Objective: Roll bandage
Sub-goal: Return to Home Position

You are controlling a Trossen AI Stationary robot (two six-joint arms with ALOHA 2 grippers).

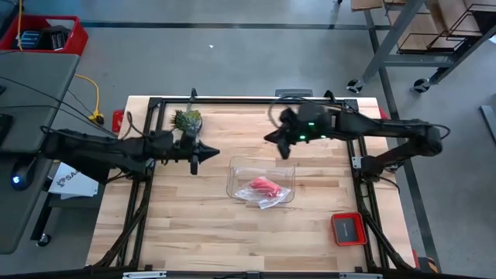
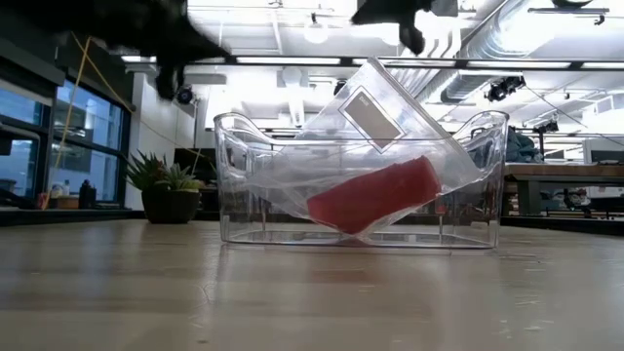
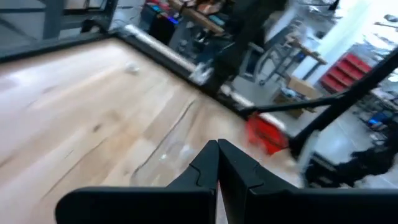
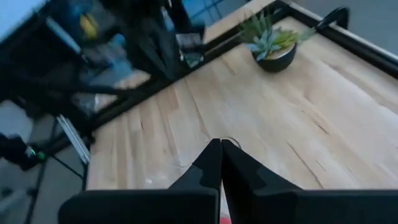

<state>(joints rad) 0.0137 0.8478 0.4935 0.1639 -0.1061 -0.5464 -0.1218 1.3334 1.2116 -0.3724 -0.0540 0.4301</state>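
High view: above the pale wooden worktop (image 1: 186,225), the left gripper (image 1: 211,153) and the right gripper (image 1: 284,151) hover empty, jaws pressed together. At the worktop's centre, a clear plastic container (image 1: 232,167) holds a clear crinkly plastic bag (image 1: 273,201) with the bright red bandage roll (image 1: 263,186) inside.

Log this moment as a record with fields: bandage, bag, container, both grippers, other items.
bandage: red roll, inside the zip bag
zip bag: clear, tilted in the container, its top poking above the rim
container: clear tub, mid-table
left gripper: shut, empty, raised left of the container, near the plant
right gripper: shut, empty, raised beside the container
other: small red tray on the table, right side, apart from the container
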